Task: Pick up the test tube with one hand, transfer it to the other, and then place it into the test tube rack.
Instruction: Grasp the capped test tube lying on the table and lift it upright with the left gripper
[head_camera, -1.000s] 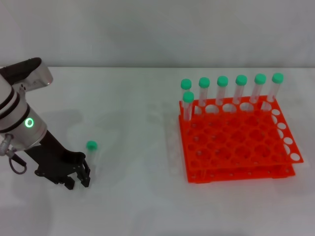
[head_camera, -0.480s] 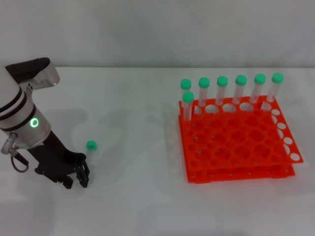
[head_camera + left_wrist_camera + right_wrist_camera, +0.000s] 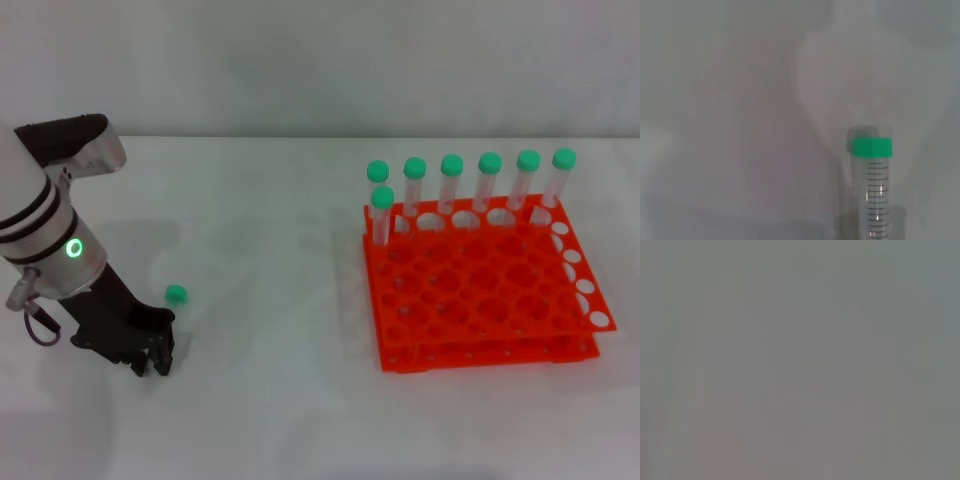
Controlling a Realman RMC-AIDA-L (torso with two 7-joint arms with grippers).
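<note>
Head view: left gripper [image 3: 157,362] sits low at the near left of the white bench [image 3: 270,400], its black body angled down from a silver-white wrist with a green glowing ring [image 3: 73,249]. Its fingers are partly apart and closing; whether they are clamped on anything yet cannot be told from these pictures.

Test tube [image 3: 174,305] is at the near left, just beside that gripper; only its green cap shows plainly, a little farther back than the fingertips, with the clear body barely visible. The left wrist view shows the same tube [image 3: 873,190] lengthwise — green screw cap, clear barrel, printed graduation marks — with white surface behind it.

Test tube rack [image 3: 480,290], bright orange and two-tiered, stands on the right of the bench, well apart from the left gripper. Seven green-capped tubes [image 3: 452,185] stand upright in it — six along the far row, one a row nearer at the left end.

Right gripper: not visible; its wrist view shows only uniform grey.
</note>
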